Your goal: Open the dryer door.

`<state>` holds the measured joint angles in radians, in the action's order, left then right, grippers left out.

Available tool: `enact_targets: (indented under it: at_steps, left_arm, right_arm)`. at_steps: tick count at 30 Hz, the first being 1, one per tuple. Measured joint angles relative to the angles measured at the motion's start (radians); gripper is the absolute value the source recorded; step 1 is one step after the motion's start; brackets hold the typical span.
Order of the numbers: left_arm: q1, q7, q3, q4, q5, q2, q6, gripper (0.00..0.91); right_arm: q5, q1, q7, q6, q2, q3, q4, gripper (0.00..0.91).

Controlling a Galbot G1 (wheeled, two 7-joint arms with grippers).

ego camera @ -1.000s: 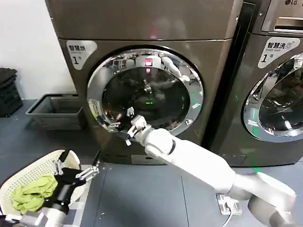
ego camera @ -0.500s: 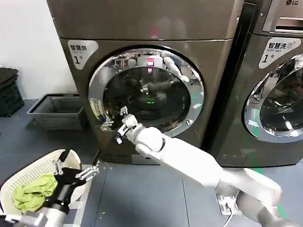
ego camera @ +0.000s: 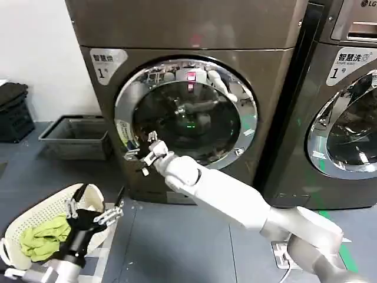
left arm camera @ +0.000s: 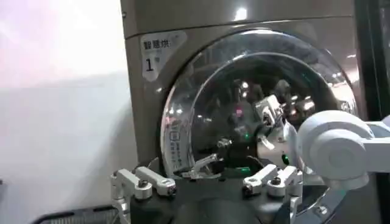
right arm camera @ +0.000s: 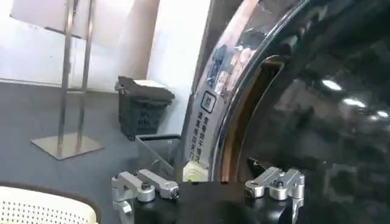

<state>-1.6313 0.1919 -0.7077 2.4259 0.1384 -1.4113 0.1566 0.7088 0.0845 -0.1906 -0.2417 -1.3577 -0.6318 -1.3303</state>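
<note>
Dryer door point(ego camera: 186, 114) sits in the front face of the brown machine point(ego camera: 188, 26), hinge apparently on the far side from the left rim. In the right wrist view a dark recess point(right arm camera: 259, 115) runs between the chrome rim point(right arm camera: 234, 79) and the door glass. Judged: door still shut, not yet swung.

Right gripper point(ego camera: 143, 154) is at the lower-left edge of the door, fingers spread, nothing clamped. The rim lies between the two fingertips point(right arm camera: 159, 185) in the wrist view; contact not certain.

Left gripper point(ego camera: 93, 214) hangs low over the white basket point(ego camera: 35, 218) with green cloth point(ego camera: 42, 242), fingers apart, idle.

To do the step well (judgement):
- hook one finger behind the rim edge rather than pinching the chrome, which looks slippery
- pull along an arc about the hinge, not straight out
- keep wrist turning with the door so the finger does not slide off
- keep the forearm clear of the swinging door
</note>
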Motion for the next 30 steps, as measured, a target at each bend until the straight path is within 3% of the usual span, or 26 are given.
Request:
enact_targets:
  at_steps: [30]
  left_arm:
    - [0.000, 0.000, -0.001, 0.006, 0.003, 0.002, 0.000, 0.907]
  right_arm:
    - [-0.008, -0.017, 0.043, 0.001, -0.045, -0.010, 0.056, 0.907]
